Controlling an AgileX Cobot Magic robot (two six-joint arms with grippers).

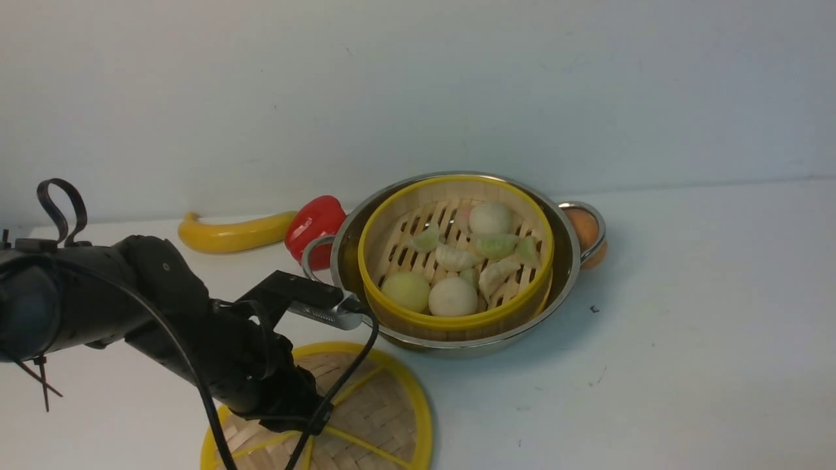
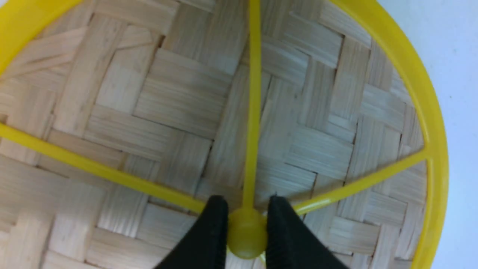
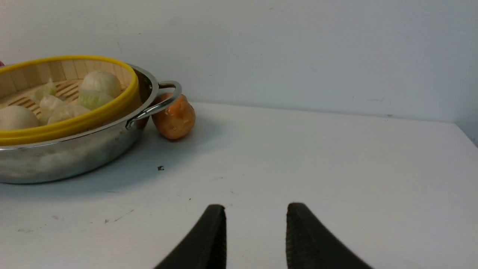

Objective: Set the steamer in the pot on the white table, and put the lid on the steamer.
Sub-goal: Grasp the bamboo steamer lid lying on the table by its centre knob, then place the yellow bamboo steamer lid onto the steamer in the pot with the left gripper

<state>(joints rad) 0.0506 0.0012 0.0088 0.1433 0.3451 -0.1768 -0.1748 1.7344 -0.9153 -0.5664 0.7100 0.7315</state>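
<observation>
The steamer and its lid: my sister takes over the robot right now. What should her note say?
Left gripper: shut on the centre knob of the lid; the lid lies on the white table, on the robot's side of the pot.
Right gripper: open, empty, over the table.
Done: the steamer sits in the pot.
Left: lift the lid, set it on the steamer.

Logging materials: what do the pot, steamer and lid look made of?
The pot: polished metal, likely stainless steel; mirror-like reflections. The steamer: pale wood or bamboo slats, matte, with a glossy yellow rim, probably plastic. The lid: woven bamboo-like strips, matte; yellow spokes look plastic.
</observation>
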